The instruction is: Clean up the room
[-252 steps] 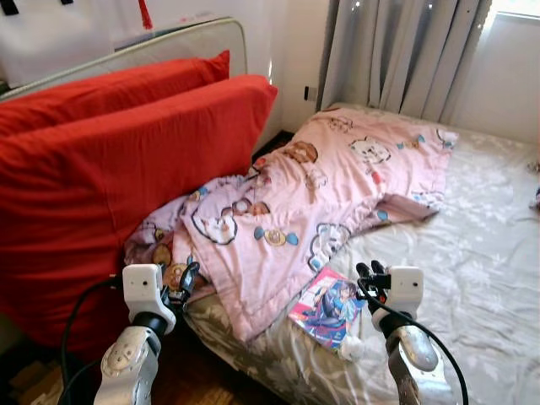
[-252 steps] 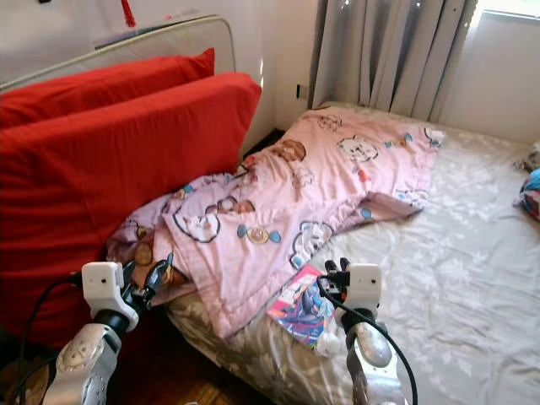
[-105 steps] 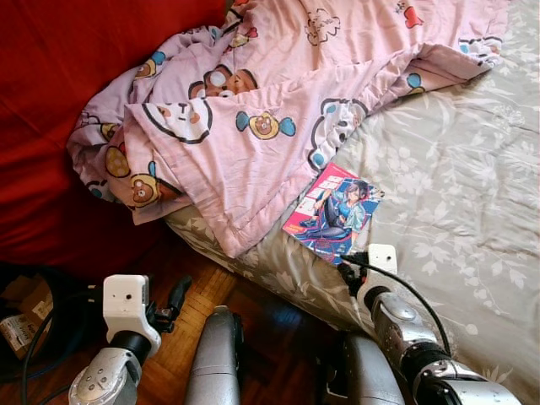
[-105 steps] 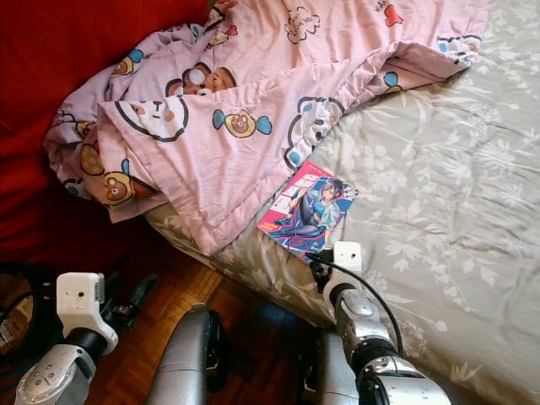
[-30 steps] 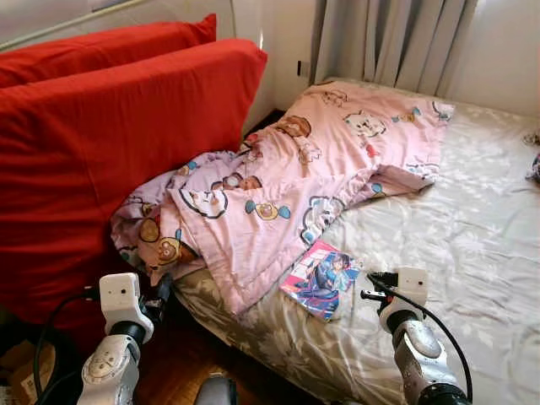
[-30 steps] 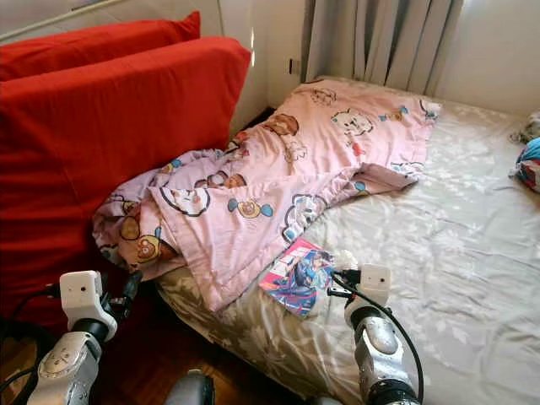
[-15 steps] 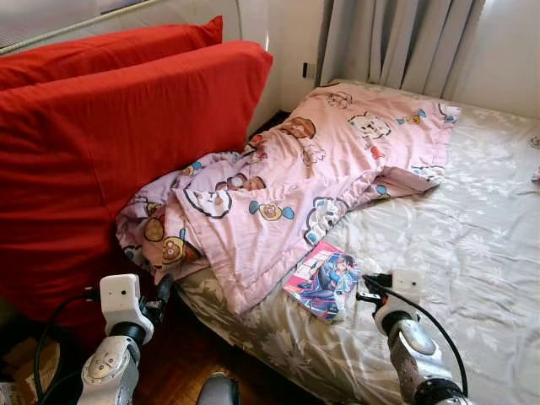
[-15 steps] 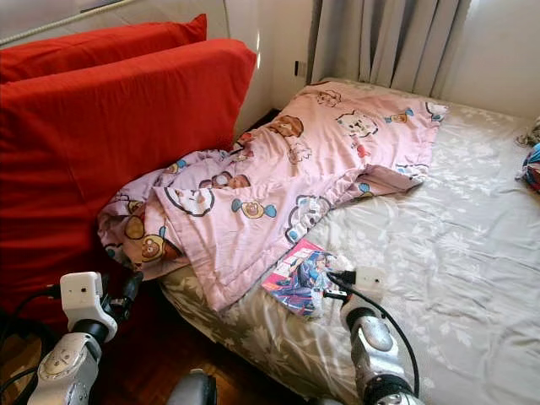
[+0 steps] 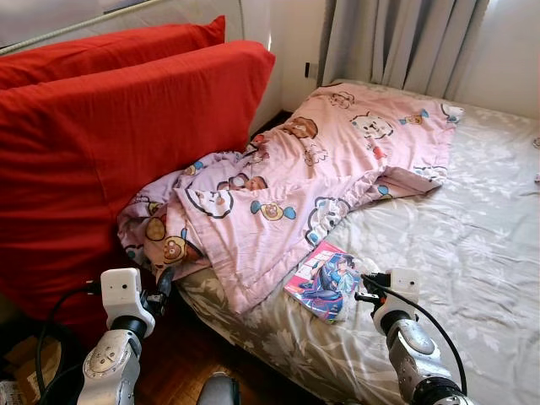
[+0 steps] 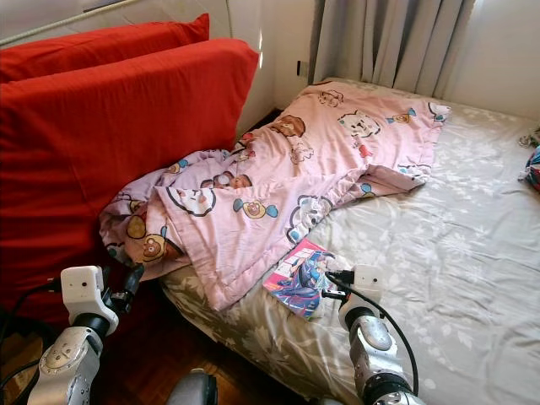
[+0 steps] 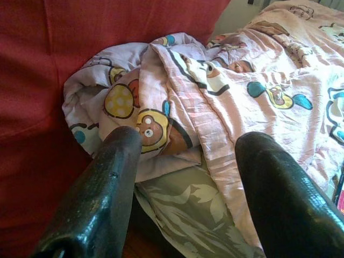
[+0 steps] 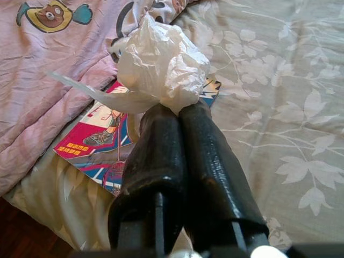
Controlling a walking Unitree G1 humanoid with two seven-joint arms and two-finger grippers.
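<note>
Daylight came through the curtains [image 9: 405,42], brightening the bedsheet [image 9: 472,228]; the floor [image 9: 169,363] lay shadowed, and frames were sharp.

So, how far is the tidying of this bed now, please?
Done: the right claw has picked up a crumpled white plastic bag and is shut on it above the bed. In hand: that bag needs throwing away. Left: the comic book lies on the grey floral sheet, the pink cartoon blanket is rumpled, and the open left claw holds nothing.
</note>
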